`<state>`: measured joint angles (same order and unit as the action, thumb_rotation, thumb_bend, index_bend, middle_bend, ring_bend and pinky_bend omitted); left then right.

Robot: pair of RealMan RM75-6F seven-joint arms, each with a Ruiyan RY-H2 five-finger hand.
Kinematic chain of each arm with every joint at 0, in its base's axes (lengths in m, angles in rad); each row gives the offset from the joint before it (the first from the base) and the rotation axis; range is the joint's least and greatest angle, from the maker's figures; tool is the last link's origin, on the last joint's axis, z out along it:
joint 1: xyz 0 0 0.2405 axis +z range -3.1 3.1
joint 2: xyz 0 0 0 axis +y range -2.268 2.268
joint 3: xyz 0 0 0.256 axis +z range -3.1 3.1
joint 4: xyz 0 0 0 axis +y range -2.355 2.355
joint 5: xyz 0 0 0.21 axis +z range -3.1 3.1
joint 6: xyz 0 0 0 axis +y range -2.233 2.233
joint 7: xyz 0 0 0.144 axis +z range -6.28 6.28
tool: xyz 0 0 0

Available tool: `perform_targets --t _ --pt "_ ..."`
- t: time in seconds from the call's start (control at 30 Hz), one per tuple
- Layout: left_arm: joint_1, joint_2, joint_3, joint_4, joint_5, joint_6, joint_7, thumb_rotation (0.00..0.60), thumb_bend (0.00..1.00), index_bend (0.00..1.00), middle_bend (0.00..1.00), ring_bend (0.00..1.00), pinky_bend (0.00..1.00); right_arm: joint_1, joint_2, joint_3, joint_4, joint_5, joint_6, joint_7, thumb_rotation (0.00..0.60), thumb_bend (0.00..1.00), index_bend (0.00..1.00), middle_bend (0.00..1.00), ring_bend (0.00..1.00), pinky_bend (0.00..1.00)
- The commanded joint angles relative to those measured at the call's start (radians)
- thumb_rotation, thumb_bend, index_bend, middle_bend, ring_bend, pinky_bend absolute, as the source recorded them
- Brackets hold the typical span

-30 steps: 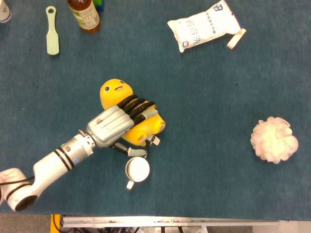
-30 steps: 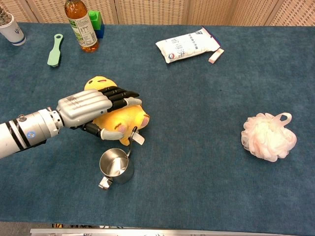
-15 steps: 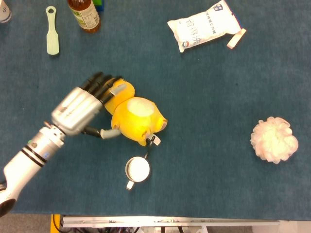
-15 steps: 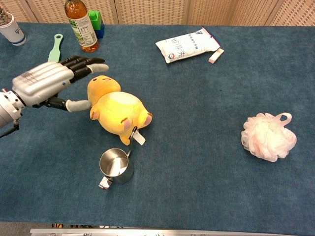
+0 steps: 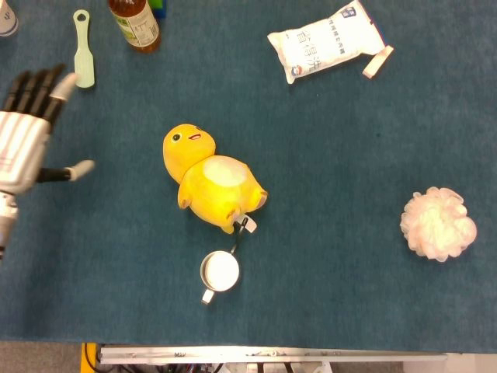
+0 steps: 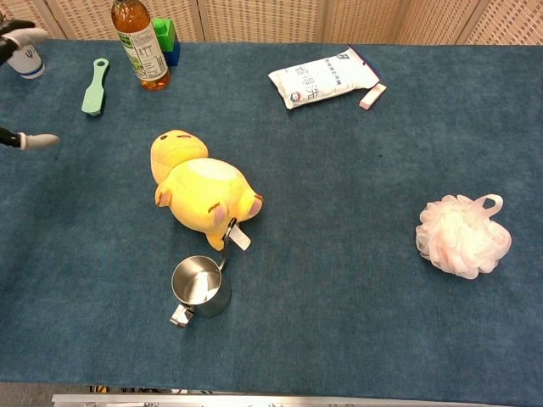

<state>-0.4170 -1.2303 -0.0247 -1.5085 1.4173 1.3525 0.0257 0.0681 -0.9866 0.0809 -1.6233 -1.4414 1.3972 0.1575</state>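
A yellow plush toy [image 5: 211, 180] [image 6: 204, 190] lies on its back on the blue table, with a tag at its lower end. My left hand [image 5: 25, 136] is at the far left edge of the head view, fingers spread and holding nothing, well clear of the toy. In the chest view only its fingertips [image 6: 34, 140] show at the left edge. Just below the toy stands a small metal cup [image 5: 220, 271] [image 6: 200, 289]. My right hand is in neither view.
A green brush [image 5: 83, 48] [image 6: 95, 85], a tea bottle [image 5: 136, 23] [image 6: 139, 42], a green and blue block [image 6: 166, 39] and a white cup [image 6: 22, 56] stand at the back left. A white packet [image 5: 326, 40] [image 6: 326, 77] lies at the back; a pink bath puff [image 5: 438, 223] [image 6: 462, 235] at the right.
My left hand let go of the yellow plush toy, opened, and drew back to the far left. The toy now lies uncovered on the table.
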Motion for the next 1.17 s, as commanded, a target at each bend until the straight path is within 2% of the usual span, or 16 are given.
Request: perform_targets --t 0.03,0.2,0.6,0.83,1.17 --pt "0.034 0.027 -0.005 -0.020 -0.024 0.018 -0.008 0.488 0.00 0.06 0.02 0.00 0.00 0.007 -0.006 -0.004 0.008 -0.007 -0.008 -0.001 0.600 0.07 0.04 0.26 0.12 0.23" --pt "0.086 0.066 0.009 -0.063 -0.044 0.037 0.010 0.584 0.00 0.06 0.02 0.00 0.00 0.014 -0.010 -0.010 0.012 -0.015 -0.018 0.000 0.600 0.07 0.04 0.26 0.12 0.23" --pt "0.218 0.070 0.032 -0.089 -0.014 0.178 0.065 0.590 0.00 0.05 0.02 0.00 0.00 0.018 -0.007 -0.014 0.019 -0.031 -0.009 0.025 0.600 0.07 0.04 0.26 0.12 0.23" --pt "0.253 0.077 0.034 -0.101 0.011 0.205 0.058 0.586 0.00 0.05 0.02 0.00 0.00 0.019 -0.006 -0.014 0.014 -0.034 -0.003 0.026 0.600 0.07 0.04 0.26 0.12 0.23" --pt "0.276 0.080 0.029 -0.098 0.024 0.193 0.050 0.587 0.00 0.05 0.02 0.00 0.00 0.029 -0.004 -0.013 0.003 -0.037 -0.007 0.018 0.600 0.07 0.04 0.26 0.12 0.23"
